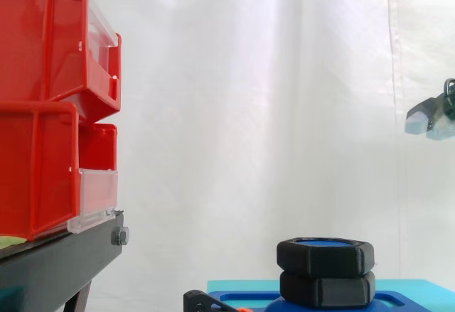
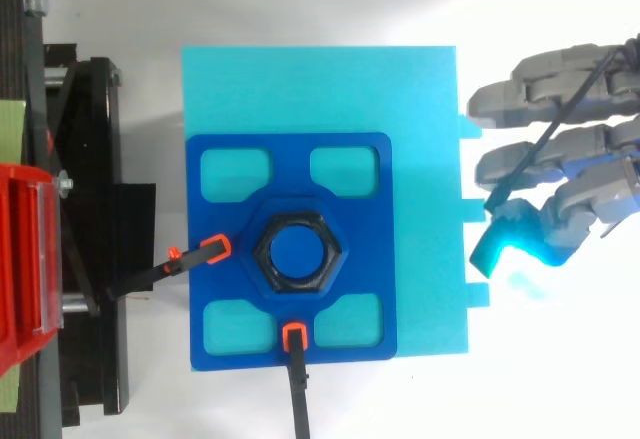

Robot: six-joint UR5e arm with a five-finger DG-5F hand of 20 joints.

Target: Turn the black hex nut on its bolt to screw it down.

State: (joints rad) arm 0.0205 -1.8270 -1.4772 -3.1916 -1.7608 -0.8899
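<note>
The black hex nut sits at the top of a blue bolt, directly above a second black hex piece. From above the nut is a ring in the middle of a dark blue fixture plate. My hand hovers off the right side of the cyan base, well apart from the nut. Its fingers are relaxed and hold nothing, and one fingertip glows cyan. In the side view the hand hangs high at the right edge, far above the nut.
Two black clamps with orange tips grip the blue plate from the left and the front. Red bins are stacked on a black stand at the left. A white curtain hangs behind.
</note>
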